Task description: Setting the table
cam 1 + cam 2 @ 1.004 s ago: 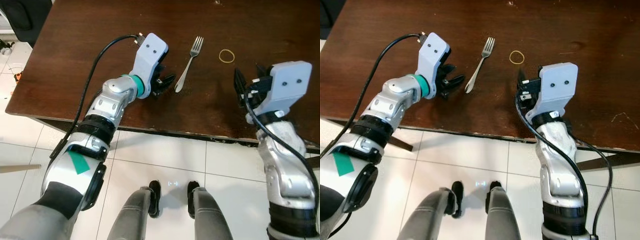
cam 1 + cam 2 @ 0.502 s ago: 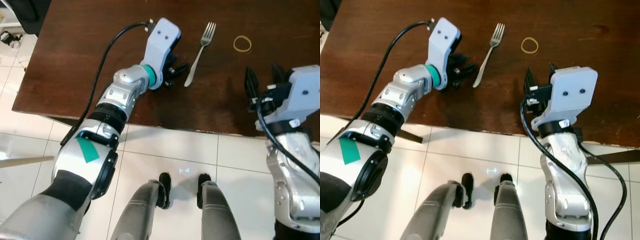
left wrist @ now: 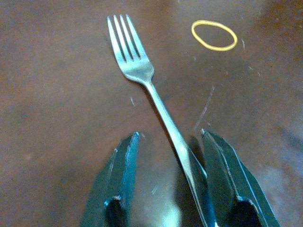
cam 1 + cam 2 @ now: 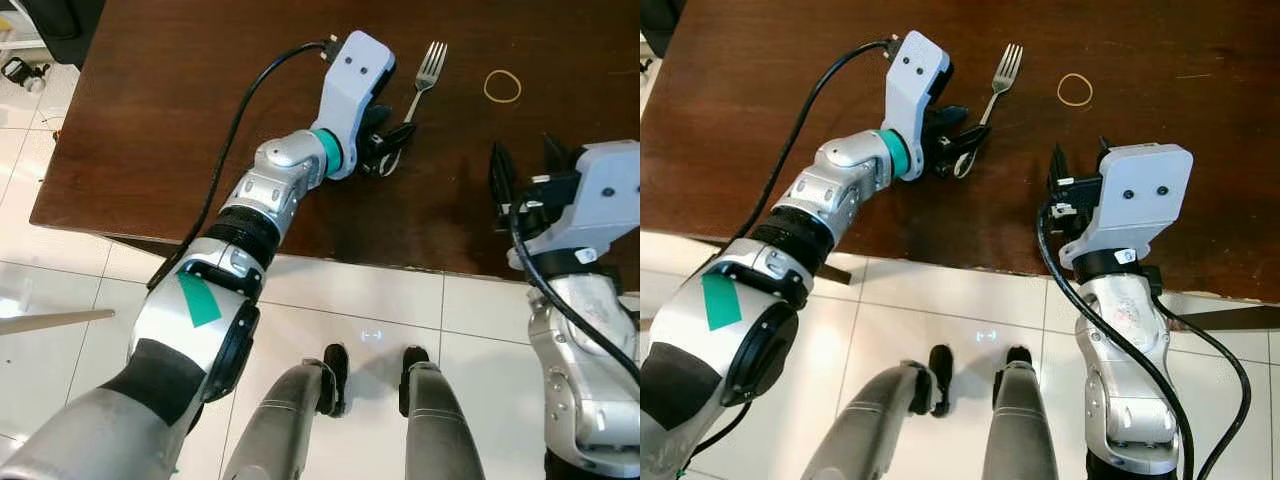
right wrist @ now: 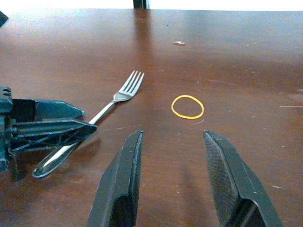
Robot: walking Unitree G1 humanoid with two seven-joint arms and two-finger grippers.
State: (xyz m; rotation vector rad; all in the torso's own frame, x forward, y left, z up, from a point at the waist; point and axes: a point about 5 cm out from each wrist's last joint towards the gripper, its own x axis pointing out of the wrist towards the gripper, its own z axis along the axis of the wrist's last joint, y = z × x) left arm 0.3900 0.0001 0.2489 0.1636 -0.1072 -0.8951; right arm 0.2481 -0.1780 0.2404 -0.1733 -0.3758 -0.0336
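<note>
Dark wooden desk (image 4: pixel 150 100) carries the fork (image 3: pixel 142 80), upper centre of frame, tines pointing away. Left gripper (image 3: pixel 165 179), fingers spread, straddles its handle lengthwise; right gripper (image 5: pixel 175 179) hovers spread, farther off.

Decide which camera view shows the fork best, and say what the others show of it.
The left wrist view: the fork lies close up, tines sharp, its handle running between the open fingers of the left hand. The eye views show it small, mid-handle hidden under that hand. The right wrist view shows it partly hidden and distant.
</note>
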